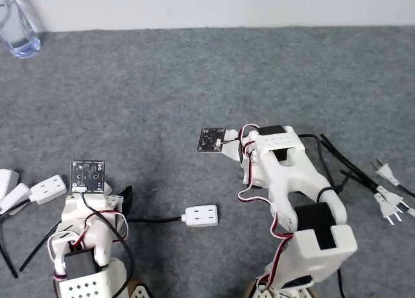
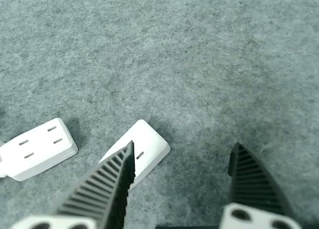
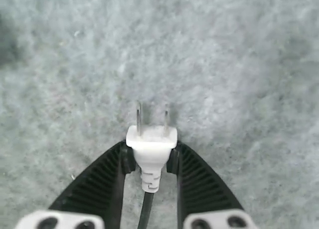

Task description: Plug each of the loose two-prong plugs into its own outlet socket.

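My right gripper (image 3: 151,150) is shut on a white two-prong plug (image 3: 151,139), whose prongs point away from the wrist over bare grey carpet. Its black cord runs back between the fingers. In the high view this arm (image 1: 279,159) stands right of centre. A white outlet socket (image 1: 201,215) on a black cord lies in front of it, toward the left. My left gripper (image 2: 183,147) is open above the carpet, with two white sockets (image 2: 37,148) (image 2: 145,148) lying just beside one finger (image 2: 117,181). More loose plugs (image 1: 388,189) lie at the far right.
White sockets (image 1: 47,188) cluster at the left edge of the grey carpet, beside the left arm (image 1: 87,210). Black cords (image 1: 343,168) trail from the right arm toward the loose plugs. A clear bottle (image 1: 18,27) stands at the far left corner by the wall.
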Controlling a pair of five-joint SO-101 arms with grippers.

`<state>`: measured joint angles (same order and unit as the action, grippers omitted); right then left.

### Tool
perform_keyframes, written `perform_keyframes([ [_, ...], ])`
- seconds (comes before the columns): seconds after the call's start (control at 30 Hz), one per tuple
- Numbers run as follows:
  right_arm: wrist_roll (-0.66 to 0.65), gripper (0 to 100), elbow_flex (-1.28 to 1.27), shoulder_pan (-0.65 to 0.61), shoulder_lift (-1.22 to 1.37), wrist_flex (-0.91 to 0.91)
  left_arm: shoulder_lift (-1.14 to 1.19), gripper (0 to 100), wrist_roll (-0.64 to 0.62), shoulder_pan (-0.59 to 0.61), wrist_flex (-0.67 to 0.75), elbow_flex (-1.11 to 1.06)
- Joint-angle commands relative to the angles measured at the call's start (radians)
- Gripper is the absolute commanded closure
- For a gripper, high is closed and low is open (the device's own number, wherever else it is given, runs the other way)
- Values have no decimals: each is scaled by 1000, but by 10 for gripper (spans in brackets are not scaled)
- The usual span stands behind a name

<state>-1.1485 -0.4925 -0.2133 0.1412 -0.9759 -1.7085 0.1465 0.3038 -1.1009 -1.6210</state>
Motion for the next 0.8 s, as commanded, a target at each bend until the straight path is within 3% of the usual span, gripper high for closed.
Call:
perform_keyframes([
  [0.0,74,991,-2,-54,-125,-15,-14,712,-15,-32,0,7],
  [0.23,94,991,-112,-113,-423,-94,-14,712,-115,-216,8,12],
  [0.33,94,991,-181,-130,-568,-143,-14,711,-140,-281,92,10],
  [0.53,175,991,-269,-163,-845,-229,-14,710,-414,-466,262,12],
  [0.77,250,991,-331,-251,-981,-197,-14,710,-436,-618,222,18],
])
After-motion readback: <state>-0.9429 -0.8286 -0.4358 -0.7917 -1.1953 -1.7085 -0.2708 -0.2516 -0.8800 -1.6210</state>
